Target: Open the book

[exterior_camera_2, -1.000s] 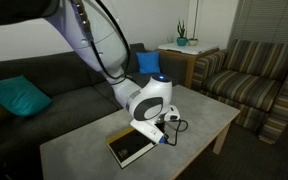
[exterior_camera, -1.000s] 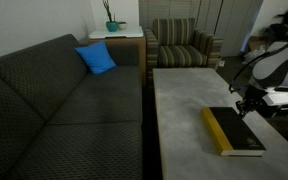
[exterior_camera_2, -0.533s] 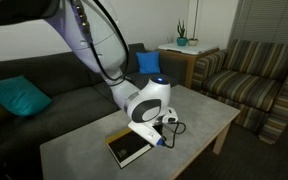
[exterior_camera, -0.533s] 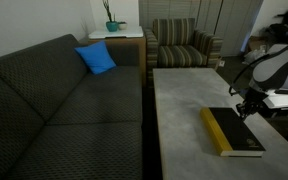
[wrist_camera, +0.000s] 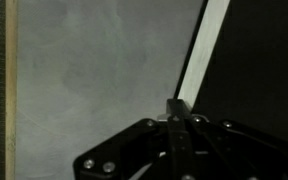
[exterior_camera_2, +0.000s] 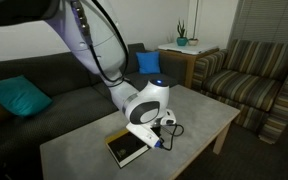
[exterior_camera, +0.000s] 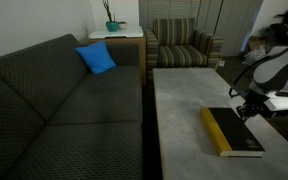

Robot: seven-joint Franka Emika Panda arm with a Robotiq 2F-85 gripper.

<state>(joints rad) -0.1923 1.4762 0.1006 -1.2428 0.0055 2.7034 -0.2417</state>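
Observation:
The book (exterior_camera: 231, 131) lies closed and flat on the grey table (exterior_camera: 184, 110), black cover up, yellow spine toward the sofa. In both exterior views my gripper (exterior_camera: 246, 108) hangs low at the book's page edge (exterior_camera_2: 156, 143), opposite the spine. The wrist view shows the gripper (wrist_camera: 178, 108) shut, its two fingers pressed together with their tips at the pale page edge (wrist_camera: 199, 55) between the black cover (wrist_camera: 259, 60) and the table top (wrist_camera: 94, 70). Nothing sits between the fingers. Whether the tips touch the cover's edge I cannot tell.
A dark sofa (exterior_camera: 54, 110) with a blue cushion (exterior_camera: 96, 58) runs along one side of the table. A striped armchair (exterior_camera: 184, 45) and a side table with a plant (exterior_camera: 114, 28) stand beyond. A teal cushion (exterior_camera_2: 19, 97) lies on the sofa.

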